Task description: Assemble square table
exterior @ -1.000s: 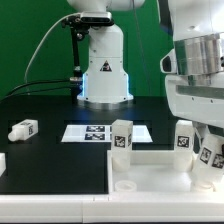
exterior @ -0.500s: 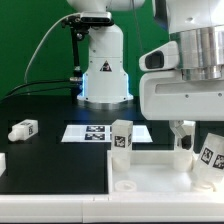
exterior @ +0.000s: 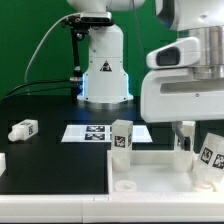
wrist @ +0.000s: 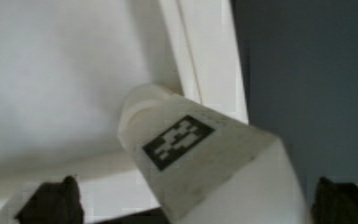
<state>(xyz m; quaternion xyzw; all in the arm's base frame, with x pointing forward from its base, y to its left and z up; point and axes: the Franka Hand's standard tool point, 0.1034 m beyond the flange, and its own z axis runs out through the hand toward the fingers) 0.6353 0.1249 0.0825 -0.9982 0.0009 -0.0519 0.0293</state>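
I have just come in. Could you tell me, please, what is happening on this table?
One robot arm is putting a square table together. Its gripper hangs open over a tilted leg at the right side of the white tabletop, and its fingers do not touch the leg. A second leg stands upright near the tabletop's far edge. A third leg lies on the black table at the exterior view's left. No leg can be confirmed as fastened.

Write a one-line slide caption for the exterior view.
Open end effector straddles a tilted leg on the square tabletop.
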